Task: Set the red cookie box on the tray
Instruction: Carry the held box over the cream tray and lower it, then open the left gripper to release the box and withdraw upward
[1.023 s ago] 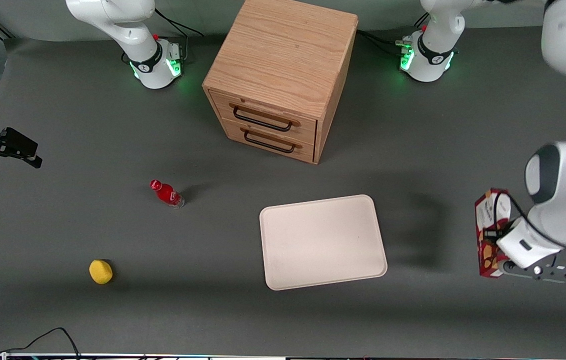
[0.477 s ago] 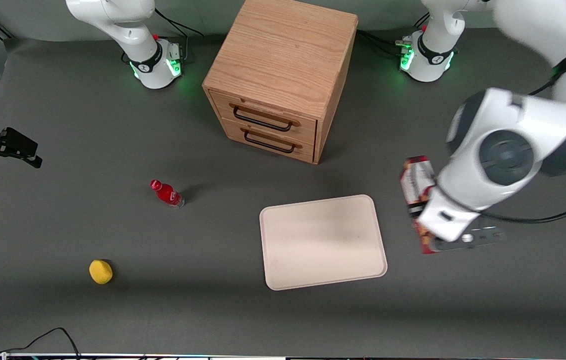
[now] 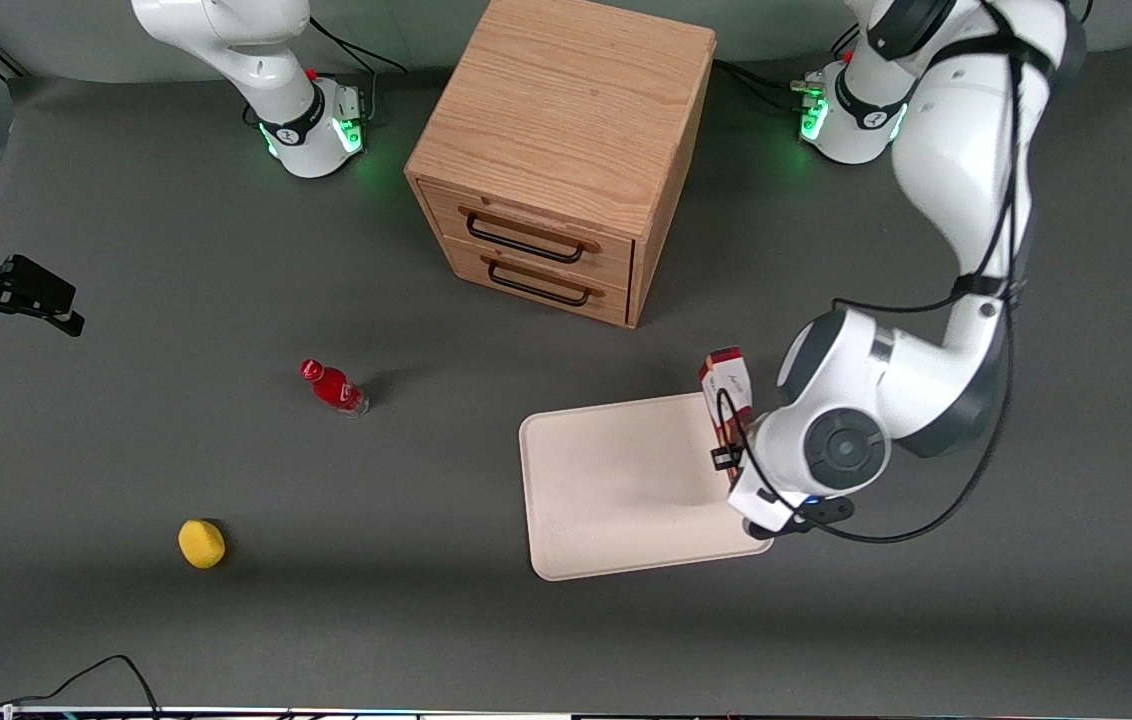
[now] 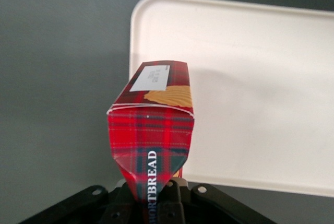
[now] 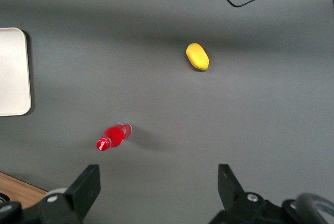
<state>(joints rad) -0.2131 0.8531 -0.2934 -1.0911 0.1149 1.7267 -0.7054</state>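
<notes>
Placement is the step in hand, by my reckoning: the hand (image 3: 741, 470) hangs over the tray's (image 3: 616, 510) edge toward the working arm's end of the counter (image 3: 326, 600), clenched on the red cookie box (image 3: 726, 395), which juts out past its fingertips above the tray rim. Best carry it further over the bare middle, lower it flat, then let go. Forearm folds low, wrist turned sideways toward the tray.
</notes>
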